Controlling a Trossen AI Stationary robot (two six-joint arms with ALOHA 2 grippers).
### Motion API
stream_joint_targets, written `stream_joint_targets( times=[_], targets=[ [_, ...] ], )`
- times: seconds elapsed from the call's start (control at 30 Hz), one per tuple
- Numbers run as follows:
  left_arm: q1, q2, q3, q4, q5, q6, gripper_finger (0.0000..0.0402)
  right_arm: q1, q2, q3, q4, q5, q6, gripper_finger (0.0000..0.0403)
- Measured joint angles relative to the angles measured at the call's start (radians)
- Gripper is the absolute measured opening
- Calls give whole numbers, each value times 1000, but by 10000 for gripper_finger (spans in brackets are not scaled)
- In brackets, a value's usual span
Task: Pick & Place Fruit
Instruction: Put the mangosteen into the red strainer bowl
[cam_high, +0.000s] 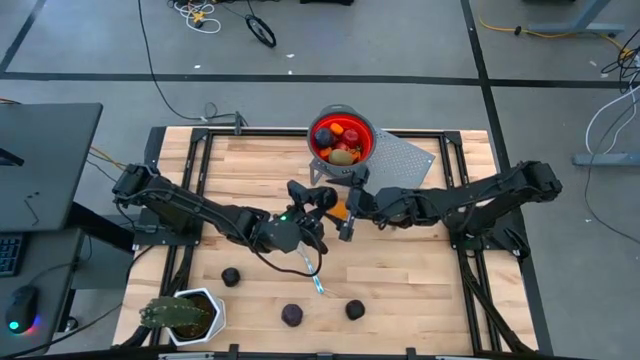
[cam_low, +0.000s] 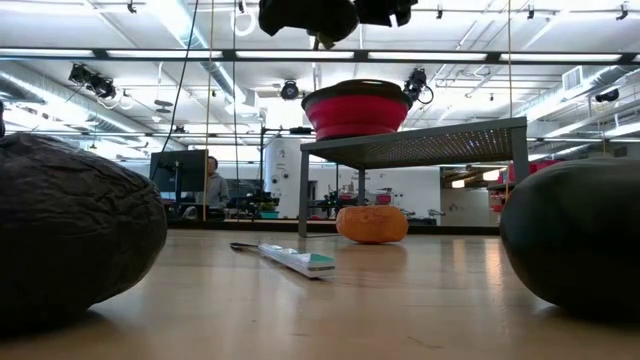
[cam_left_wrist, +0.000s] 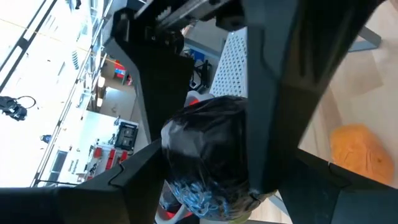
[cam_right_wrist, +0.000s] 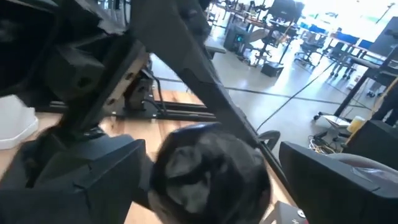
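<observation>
While the left gripper (cam_high: 322, 203) clasps a dark purple fruit (cam_left_wrist: 208, 149), the right gripper (cam_high: 343, 212) stands spread wide around it.

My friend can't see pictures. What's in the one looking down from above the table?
Two dark robot arms meet mid-table, the left gripper holding a dark fruit and the right gripper open beside it. Behind them a red bowl of fruit sits on a grey stand.

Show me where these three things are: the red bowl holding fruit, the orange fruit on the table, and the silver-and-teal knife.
Red round bowl (cam_high: 363, 146): high view, on its right rim.
Orange rounded fruit (cam_low: 371, 224): low view, middle of its front.
Silver-and-teal knife (cam_low: 295, 260): low view, on the pale part near its teal end.
</observation>
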Motion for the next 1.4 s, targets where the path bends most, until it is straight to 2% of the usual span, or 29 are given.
stream_joint_targets(
  times=[0.17,0.27,0.93,1.23,1.4],
  targets=[
    [0,0,0,0,-28,21,274,-2,-2,0,-29,53,23,377],
    [0,0,0,6,-36,35,273,-4,-3,0,-37,51,37,369],
    [1,0,-1,23,4,21,275,-4,-3,0,-40,56,47,279],
    [-8,2,-2,70,-7,50,275,-7,-6,0,-46,74,33,274],
    [-20,2,-2,84,-28,34,289,-7,-6,2,-49,133,1,273]
  ],
)
